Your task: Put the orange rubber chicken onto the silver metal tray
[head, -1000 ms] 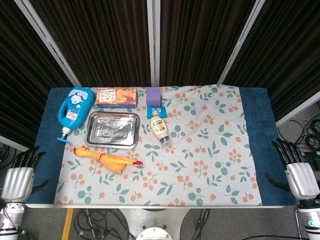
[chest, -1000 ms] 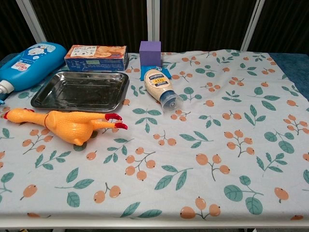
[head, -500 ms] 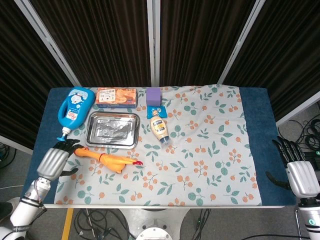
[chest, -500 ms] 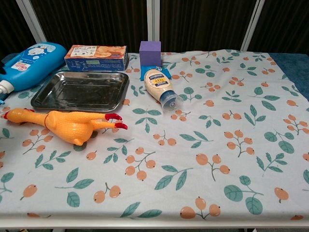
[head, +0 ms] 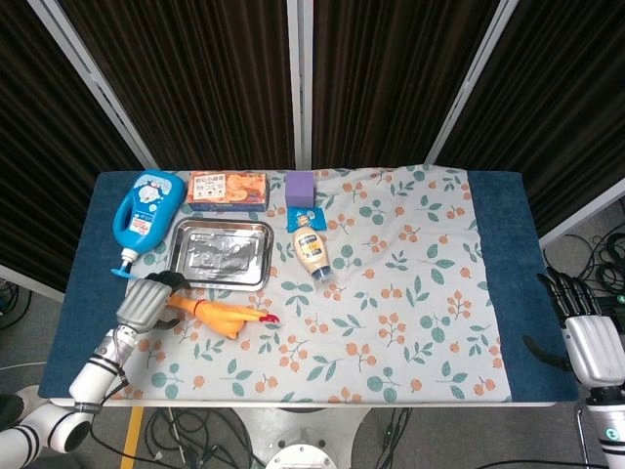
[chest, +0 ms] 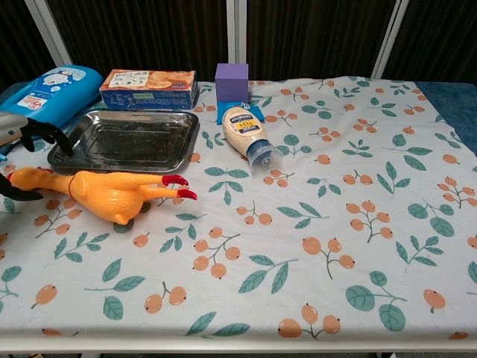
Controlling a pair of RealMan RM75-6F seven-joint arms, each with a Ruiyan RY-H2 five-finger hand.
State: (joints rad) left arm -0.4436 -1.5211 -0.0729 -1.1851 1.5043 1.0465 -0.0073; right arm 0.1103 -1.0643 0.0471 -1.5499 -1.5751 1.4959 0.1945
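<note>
The orange rubber chicken lies on its side on the floral cloth, head to the left, red feet to the right. Just behind it sits the silver metal tray, with nothing in it. My left hand hovers over the chicken's head end, fingers spread and holding nothing; contact cannot be judged. My right hand stays off the table's right edge, fingers apart and holding nothing.
A blue bottle lies left of the tray. A biscuit box and a purple block stand behind it. A mayonnaise bottle lies to the tray's right. Blue table edges flank the cloth.
My left hand has moved from off the table's left edge in over the cloth to the chicken's head end. The right hand has barely moved. Objects stayed in place.
</note>
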